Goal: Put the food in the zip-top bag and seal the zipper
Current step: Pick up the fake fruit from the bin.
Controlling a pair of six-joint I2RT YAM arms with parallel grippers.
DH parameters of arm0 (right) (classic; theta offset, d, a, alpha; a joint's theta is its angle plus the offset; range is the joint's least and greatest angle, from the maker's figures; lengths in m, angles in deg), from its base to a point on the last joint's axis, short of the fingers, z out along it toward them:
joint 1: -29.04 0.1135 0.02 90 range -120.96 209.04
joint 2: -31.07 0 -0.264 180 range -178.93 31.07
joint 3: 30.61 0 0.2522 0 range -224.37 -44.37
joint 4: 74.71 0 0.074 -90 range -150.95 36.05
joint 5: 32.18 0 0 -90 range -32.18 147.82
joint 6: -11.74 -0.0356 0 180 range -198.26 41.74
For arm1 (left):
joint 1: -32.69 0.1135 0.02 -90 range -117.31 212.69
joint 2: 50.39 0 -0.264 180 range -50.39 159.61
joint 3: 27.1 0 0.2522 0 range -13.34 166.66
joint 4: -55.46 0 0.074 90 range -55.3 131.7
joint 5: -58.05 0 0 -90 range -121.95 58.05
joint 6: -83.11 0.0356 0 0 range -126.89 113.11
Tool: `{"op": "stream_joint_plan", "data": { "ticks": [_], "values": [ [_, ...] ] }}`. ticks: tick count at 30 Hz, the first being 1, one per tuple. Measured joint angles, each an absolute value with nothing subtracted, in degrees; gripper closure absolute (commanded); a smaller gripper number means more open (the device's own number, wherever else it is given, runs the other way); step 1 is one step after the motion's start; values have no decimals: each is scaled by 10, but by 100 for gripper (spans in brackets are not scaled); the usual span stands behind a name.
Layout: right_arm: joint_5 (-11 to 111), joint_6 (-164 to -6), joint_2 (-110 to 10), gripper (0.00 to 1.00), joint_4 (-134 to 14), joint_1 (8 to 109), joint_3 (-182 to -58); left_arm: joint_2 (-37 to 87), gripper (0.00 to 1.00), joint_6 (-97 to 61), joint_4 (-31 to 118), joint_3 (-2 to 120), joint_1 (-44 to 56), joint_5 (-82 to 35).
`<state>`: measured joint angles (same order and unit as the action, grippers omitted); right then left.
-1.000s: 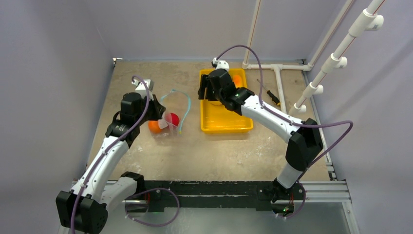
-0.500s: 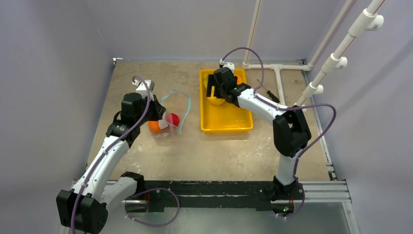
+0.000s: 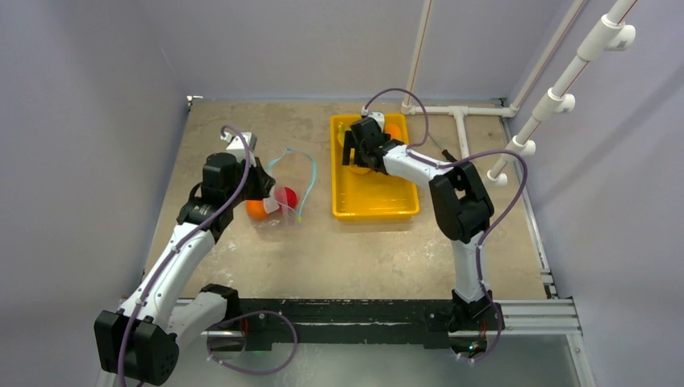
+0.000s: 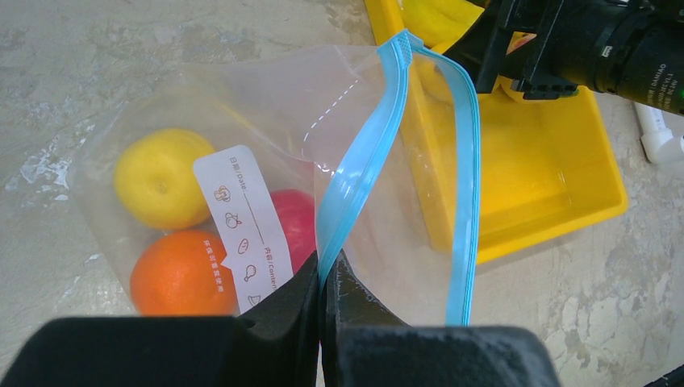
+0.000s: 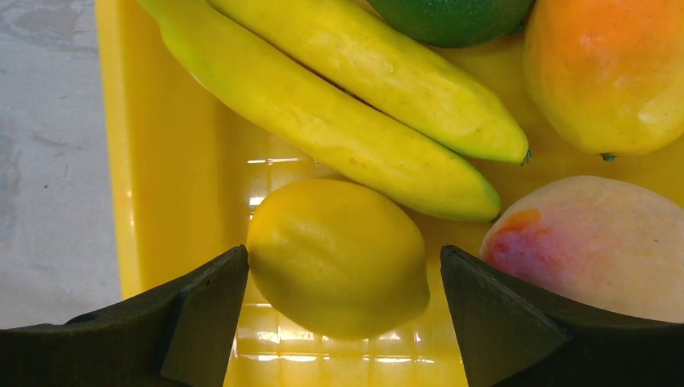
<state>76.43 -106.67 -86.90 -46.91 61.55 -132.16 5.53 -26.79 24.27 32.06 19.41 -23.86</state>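
between the wide-spread dark fingers of the right gripper (image 5: 343,270) a lemon (image 5: 339,254) sits on the floor of the yellow tray (image 5: 173,161), with a gap on either side, so nothing is gripped. it lies close to the tray wall at the left of that wrist view, and the finger on that side has little room. the other finger stands just in front of a peach (image 5: 593,246). two bananas (image 5: 347,113) lie slantwise right behind the lemon, with a mango (image 5: 613,72) and a green fruit (image 5: 452,14) beyond them.

from above, the near half of the tray is bare. a strip of open table (image 3: 355,258) separates its long side from the zip-top bag (image 4: 266,105). wider bare table runs from both down to the black rail (image 3: 363,316).

the left gripper (image 4: 323,282) is pinched tight on one lip of the bag at the teal-blue zipper (image 4: 363,153) and holds it up. the two strips stand apart, with the mouth gaping toward the tray.

the tabletop is mottled beige and scuffed. plain grey-lilac walls close it in, and white pipes (image 3: 556,97) stand at the far right corner.

the overhead view hides most of the tray's fruit under the right arm, and only the right wrist view shows them. in the bag it shows an orange (image 4: 181,274) and a red apple (image 4: 294,222). the left wrist view adds a second lemon (image 4: 157,177) and a white label (image 4: 246,226).
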Motion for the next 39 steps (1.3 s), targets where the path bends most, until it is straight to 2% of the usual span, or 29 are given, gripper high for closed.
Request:
{"op": "stream_joint_plan", "data": {
  "ticks": [6, 14, 22, 28, 39],
  "values": [
    [764, -1067, -883, 11, -471, 615, -1324, 58, 100, -268, 243, 321, 194, -239],
    [763, -1067, -885, 22, -477, 615, -1326, 59, 100, -268, 243, 321, 194, -239],
    [760, -1067, -884, 57, -491, 615, -1322, 59, 100, -268, 243, 321, 194, -239],
    [751, -1068, -869, 71, -498, 615, -1301, 59, 100, -268, 242, 321, 194, -239],
    [741, -1067, -747, 75, -495, 615, -1282, 59, 100, -268, 242, 321, 194, -241]
  ]
}}
